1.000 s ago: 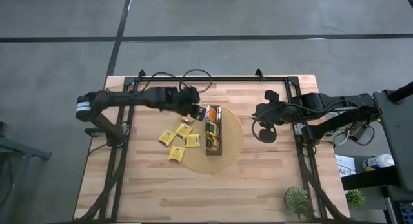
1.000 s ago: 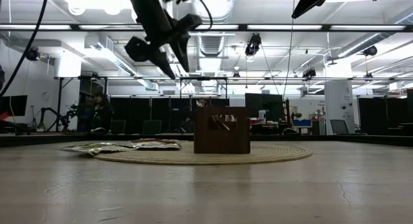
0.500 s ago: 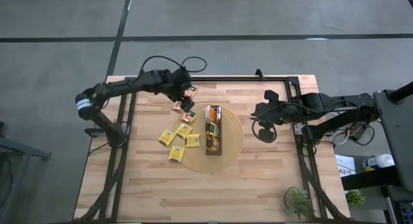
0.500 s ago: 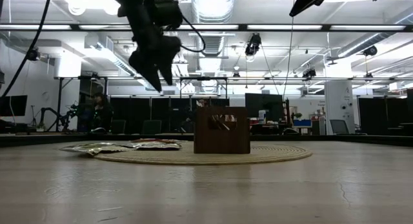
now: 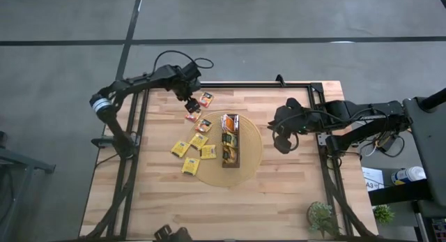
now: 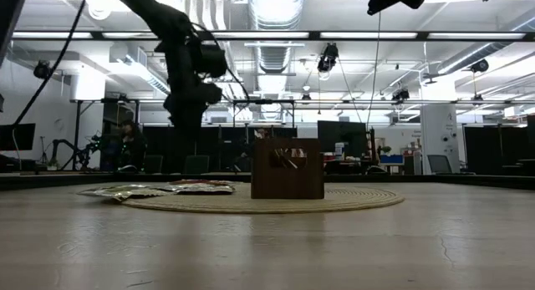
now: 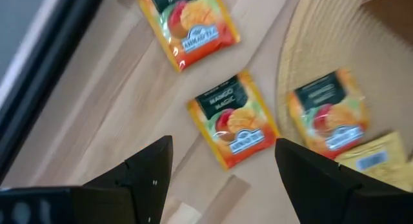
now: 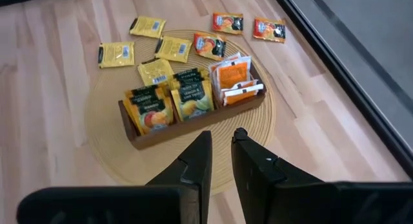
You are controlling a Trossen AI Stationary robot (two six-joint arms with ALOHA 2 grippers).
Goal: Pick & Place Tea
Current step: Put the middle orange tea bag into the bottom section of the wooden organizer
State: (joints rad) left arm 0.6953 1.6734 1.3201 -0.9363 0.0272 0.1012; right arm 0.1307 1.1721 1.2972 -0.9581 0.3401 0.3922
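Observation:
Two orange tea sachets (image 5: 205,99) (image 5: 193,115) (image 5: 203,125) lie flat on the wood near the table's far left, a third lies on the disc's edge, and several yellow sachets (image 5: 191,158) lie by the round tan disc (image 5: 251,158). The dark-brown tray (image 5: 230,150) stands on the disc with sachets upright in it (image 8: 187,101). My left gripper (image 5: 188,97) hovers open above the orange sachets (image 7: 233,117), holding nothing. My right gripper (image 5: 281,139) hangs shut and empty right of the disc, and its wrist view looks across at the tray (image 8: 193,124).
The black table frame (image 5: 230,84) runs along the far edge close behind my left gripper. A small green plant (image 5: 322,217) stands at the near right corner. Bare wood (image 5: 209,207) stretches along the near side of the table.
My left gripper, open throughout, has drawn back from over the tray's far end toward the table's far left corner. The three orange sachets that the arm had covered now show.

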